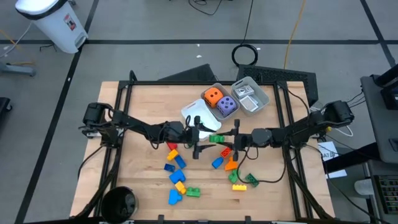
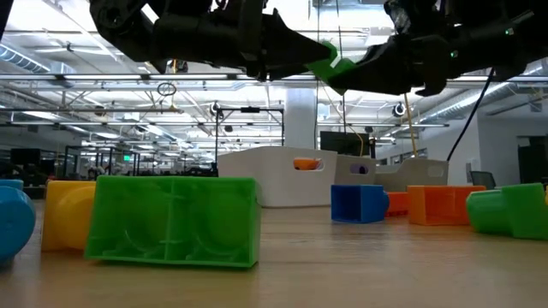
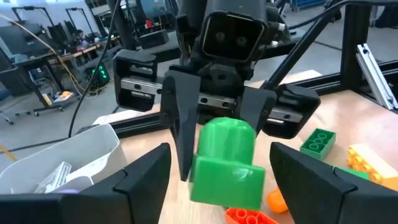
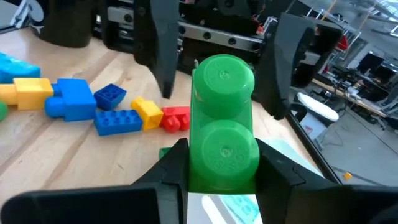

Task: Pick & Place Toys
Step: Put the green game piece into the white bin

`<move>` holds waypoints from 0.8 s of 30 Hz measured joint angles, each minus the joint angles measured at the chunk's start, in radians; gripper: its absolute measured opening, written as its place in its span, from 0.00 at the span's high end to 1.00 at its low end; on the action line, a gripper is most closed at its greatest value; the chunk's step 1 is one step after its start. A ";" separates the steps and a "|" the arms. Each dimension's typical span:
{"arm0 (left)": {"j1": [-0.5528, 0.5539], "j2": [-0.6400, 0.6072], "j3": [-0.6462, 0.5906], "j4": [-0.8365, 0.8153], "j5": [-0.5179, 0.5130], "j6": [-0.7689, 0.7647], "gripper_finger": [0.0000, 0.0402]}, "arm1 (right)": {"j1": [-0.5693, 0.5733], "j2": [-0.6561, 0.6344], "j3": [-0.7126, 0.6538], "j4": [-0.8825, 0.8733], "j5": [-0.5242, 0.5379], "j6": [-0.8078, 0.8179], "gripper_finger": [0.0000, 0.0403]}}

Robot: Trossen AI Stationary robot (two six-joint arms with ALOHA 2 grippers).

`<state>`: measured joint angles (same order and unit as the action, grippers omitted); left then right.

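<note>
A green two-stud brick (image 1: pixel 216 138) hangs above the middle of the table between my two grippers, which face each other. My right gripper (image 1: pixel 225 138) comes in from the table's right and is shut on it. My left gripper (image 1: pixel 208 135) comes in from the left and is open. Its fingers (image 4: pixel 165 56) stand on either side of the brick's far end without touching it. Loose bricks, blue, yellow and red (image 1: pixel 176 168) and orange and green (image 1: pixel 236 171), lie flat on the wood below. An orange die (image 1: pixel 212 96) and a purple die (image 1: pixel 226 106) sit in a grey tray (image 1: pixel 191 115). My right gripper pinches the green brick's two side faces (image 4: pixel 198 163) between its two fingers, at the end nearer the wrist. The fingers come level from the table's right and lie along the brick. The brick is lifted clear of the table, and its free end (image 4: pixel 224 74) sticks out toward my left gripper.
A grey tray (image 1: pixel 252 96) with silver pieces stands beside the dice tray at the far middle. The low view shows a large green brick (image 2: pixel 171 218) and a yellow one (image 2: pixel 68 214) lying near the table's front edge. A black frame (image 1: pixel 124 99) borders the table.
</note>
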<state>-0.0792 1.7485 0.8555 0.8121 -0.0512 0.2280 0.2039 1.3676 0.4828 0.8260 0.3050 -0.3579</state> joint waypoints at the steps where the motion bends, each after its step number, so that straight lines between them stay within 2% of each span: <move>1: 0.000 0.000 0.000 -0.005 0.000 0.001 0.32 | 0.000 0.005 0.000 0.011 -0.001 -0.003 0.76; 6: 0.000 0.000 0.000 -0.054 -0.001 0.026 0.43 | 0.000 0.007 0.000 0.036 -0.046 -0.002 0.75; 13: 0.000 0.000 -0.001 -0.030 -0.003 0.040 0.66 | 0.000 0.005 0.000 0.035 -0.040 0.016 0.75; 17: 0.001 0.000 -0.001 -0.025 -0.007 0.040 0.67 | 0.000 0.005 0.000 0.032 -0.040 0.029 0.75; 21: -0.004 -0.002 -0.002 -0.011 -0.063 0.037 0.67 | 0.000 0.005 0.000 0.032 -0.036 0.026 0.74; 24: -0.004 -0.029 -0.002 -0.024 -0.126 0.017 0.67 | 0.004 -0.005 0.003 0.025 0.043 0.041 0.70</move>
<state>-0.0830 1.7196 0.8539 0.7886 -0.1768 0.2452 0.2083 1.3631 0.4858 0.8515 0.3485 -0.3173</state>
